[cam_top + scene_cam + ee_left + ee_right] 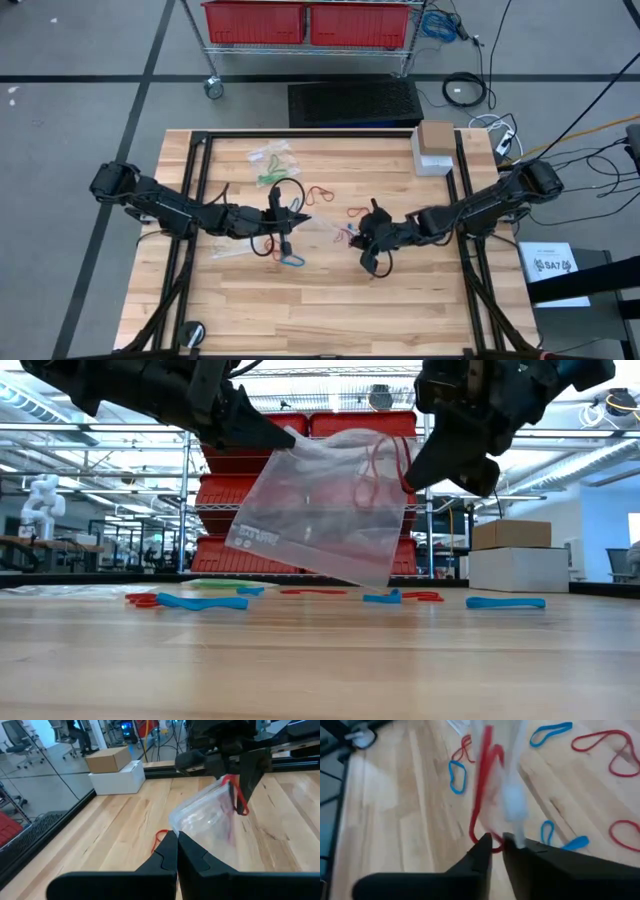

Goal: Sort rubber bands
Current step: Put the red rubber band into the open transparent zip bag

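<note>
A clear plastic bag (320, 510) hangs above the table's middle between my two grippers, tilted, with its unprinted bottom corner lowest. My left gripper (176, 845) is shut on its upper left corner. My right gripper (497, 845) is shut at the bag's upper right edge on a red rubber band (484, 785). Loose rubber bands lie flat on the wood below: blue ones (200, 602) (505, 602) and red ones (320, 192) (358, 211); a green one (268, 178) lies in a clear bag. My left gripper pinches the bag's corner (175, 826) between its two fingers, coming nearly level from the table's left. The bag is lifted clear and hangs away from the fingers. My right gripper pinches the red band's bend (488, 844) from the table's right, slanting down. The bag's edge (516, 832) lies at the same fingertips; whether it is pinched too, I cannot tell. The band's loop hangs by the bag's edge.
More clear bags (228, 250) lie at the far left (270, 155) and by the left arm. A white box with a cardboard box on it (435, 148) stands at the far right corner. Black frame rails (200, 200) run along both sides of the table.
</note>
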`<control>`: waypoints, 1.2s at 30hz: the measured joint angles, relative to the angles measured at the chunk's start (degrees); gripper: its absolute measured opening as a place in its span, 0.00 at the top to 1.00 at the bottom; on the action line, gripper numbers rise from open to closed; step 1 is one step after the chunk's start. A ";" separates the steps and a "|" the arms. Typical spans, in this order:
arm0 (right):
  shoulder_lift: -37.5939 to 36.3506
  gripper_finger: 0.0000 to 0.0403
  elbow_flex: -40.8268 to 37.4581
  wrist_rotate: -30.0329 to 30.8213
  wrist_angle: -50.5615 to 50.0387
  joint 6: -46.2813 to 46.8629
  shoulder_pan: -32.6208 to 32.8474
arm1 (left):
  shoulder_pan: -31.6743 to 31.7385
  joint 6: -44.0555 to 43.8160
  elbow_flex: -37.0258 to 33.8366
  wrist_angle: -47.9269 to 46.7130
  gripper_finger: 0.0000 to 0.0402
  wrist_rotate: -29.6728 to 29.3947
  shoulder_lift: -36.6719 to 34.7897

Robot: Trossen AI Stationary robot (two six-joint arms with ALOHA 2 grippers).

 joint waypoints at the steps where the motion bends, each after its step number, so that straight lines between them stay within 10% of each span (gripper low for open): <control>1: 0.00 0.88 0.00 -0.02 -0.54 -0.57 -0.11 | 0.00 0.00 0.00 0.00 1.00 0.00 0.00; 15: -3.96 0.50 0.00 5.53 -14.98 -4.22 -1.42 | -0.02 0.04 0.00 0.20 1.00 -0.02 0.00; 36: 6.32 0.57 -8.52 19.53 20.71 -0.62 1.36 | -0.02 0.09 0.00 -0.85 1.00 -0.04 -1.79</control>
